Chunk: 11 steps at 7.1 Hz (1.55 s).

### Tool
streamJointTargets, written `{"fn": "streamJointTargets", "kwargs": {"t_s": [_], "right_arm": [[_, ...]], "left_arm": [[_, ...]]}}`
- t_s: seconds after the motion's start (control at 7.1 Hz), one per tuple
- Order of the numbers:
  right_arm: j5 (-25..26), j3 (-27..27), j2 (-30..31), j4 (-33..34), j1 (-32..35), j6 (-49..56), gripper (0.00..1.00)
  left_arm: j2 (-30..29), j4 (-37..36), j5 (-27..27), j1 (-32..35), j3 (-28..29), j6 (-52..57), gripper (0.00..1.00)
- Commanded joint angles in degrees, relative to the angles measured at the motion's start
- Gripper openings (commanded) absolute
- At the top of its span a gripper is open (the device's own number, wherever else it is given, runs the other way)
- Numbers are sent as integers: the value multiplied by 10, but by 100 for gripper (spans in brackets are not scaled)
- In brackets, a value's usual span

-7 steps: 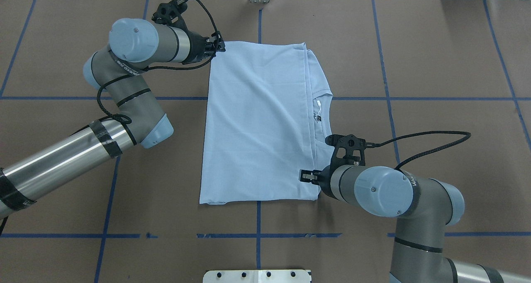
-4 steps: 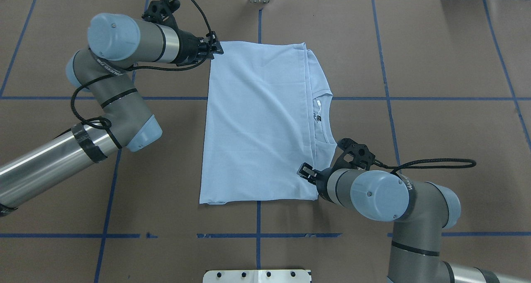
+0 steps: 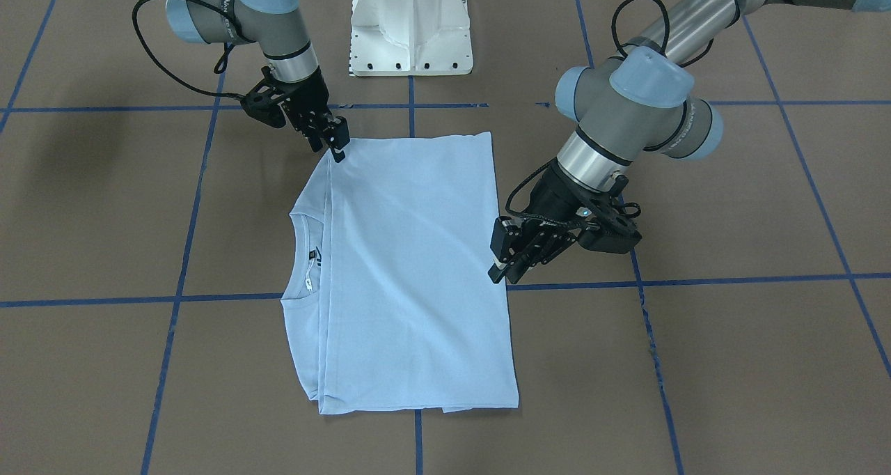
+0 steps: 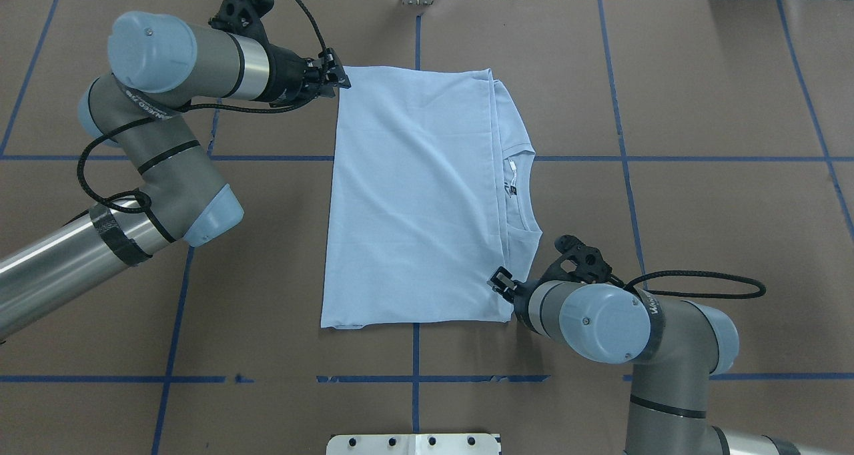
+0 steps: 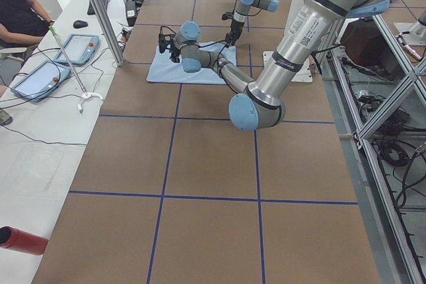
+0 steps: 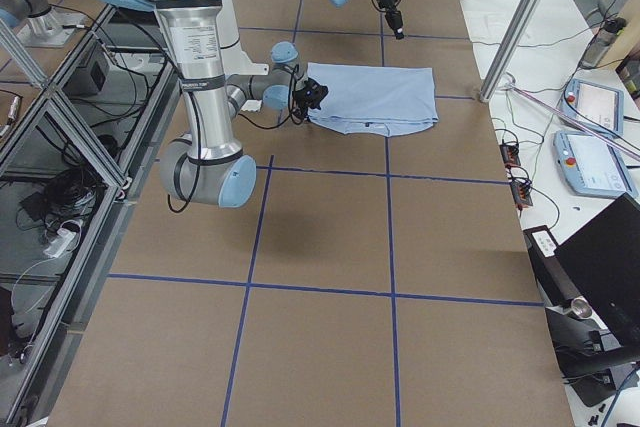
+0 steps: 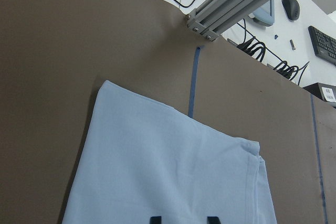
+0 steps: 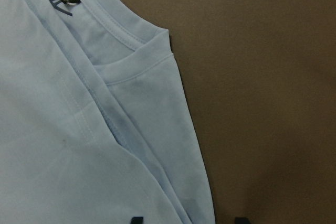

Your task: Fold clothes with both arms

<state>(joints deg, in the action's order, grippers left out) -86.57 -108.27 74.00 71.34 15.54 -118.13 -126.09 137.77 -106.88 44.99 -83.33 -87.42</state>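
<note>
- One grey-metal jointed left arm [image 4: 167, 148] with pale blue caps comes in from the left. Its black two-finger left claw [image 4: 337, 78] hovers released, fingertips apart, by the shirt's far left corner.
- One light blue short-sleeved T-shirt [image 4: 413, 195] lies folded flat at the middle of the brown tabletop [image 4: 700, 108], its one round neck [image 4: 517, 191] at the right edge.
- One matching right arm [image 4: 667, 348] comes in from the right. Its right claw [image 4: 499, 283] is spread wide and grips nothing, at the shirt's near right corner.
</note>
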Motion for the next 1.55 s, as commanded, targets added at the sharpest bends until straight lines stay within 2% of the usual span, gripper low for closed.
{"fn": "streamJointTargets", "kwargs": {"t_s": [0.0,1.13,1.27,1.41], "right_arm": [[0,0,3,9,-5,-2,67],[0,5,-4,10,-11,-3,65],[0,8,-4,9,-12,-3,62],[0,8,-5,9,-12,-3,53]], "left_arm": [[1,0,-1,0,1,1,40],[6,0,0,0,0,1,40],[6,0,1,0,0,1,40],[6,0,0,0,0,1,40]]}}
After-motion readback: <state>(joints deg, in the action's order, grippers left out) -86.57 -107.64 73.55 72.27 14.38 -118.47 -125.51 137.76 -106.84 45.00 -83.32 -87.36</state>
